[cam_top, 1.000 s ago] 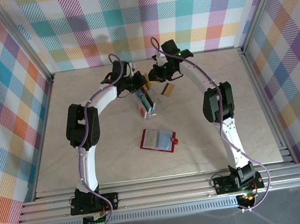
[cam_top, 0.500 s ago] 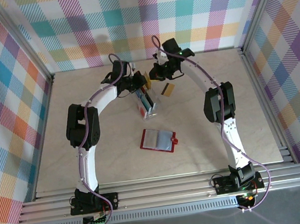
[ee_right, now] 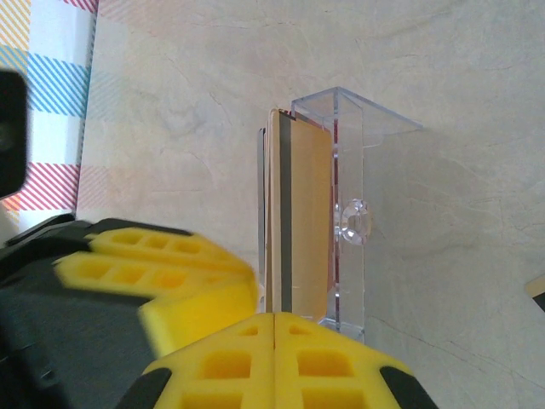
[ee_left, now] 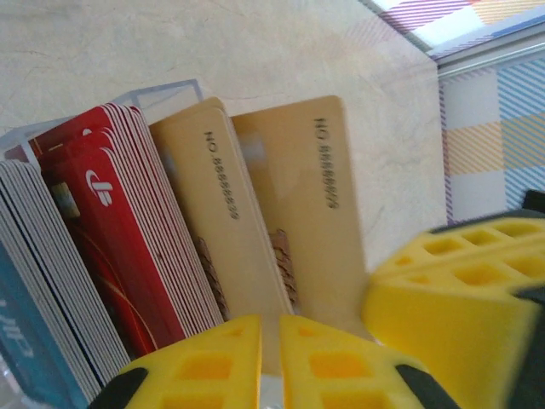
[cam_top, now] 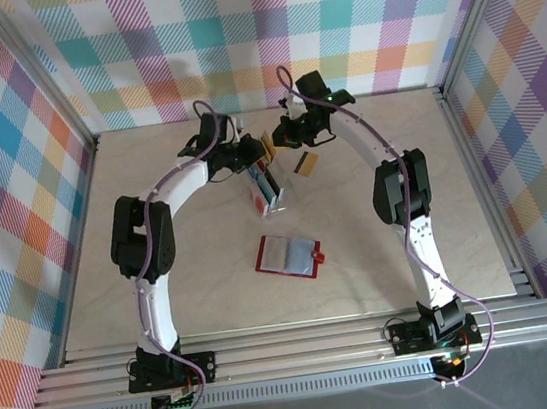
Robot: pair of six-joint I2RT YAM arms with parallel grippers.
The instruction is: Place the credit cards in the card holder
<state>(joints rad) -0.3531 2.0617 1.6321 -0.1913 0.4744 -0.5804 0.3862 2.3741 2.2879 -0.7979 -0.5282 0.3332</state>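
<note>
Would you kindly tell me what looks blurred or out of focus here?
Left wrist view: the right hand is soft, print on the gold cards legible. Right wrist view: the left hand is soft, the clear rack sharp. Top external view: evenly lit, crisp.

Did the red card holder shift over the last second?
No. The card holder lies open in the same spot, just as far from the front rail as before.

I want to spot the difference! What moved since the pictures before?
The left arm's elbow swung outward, toward the left and near edge, while the left gripper stayed by the clear rack. The right gripper, the open card holder and the loose gold card stayed put.
</note>
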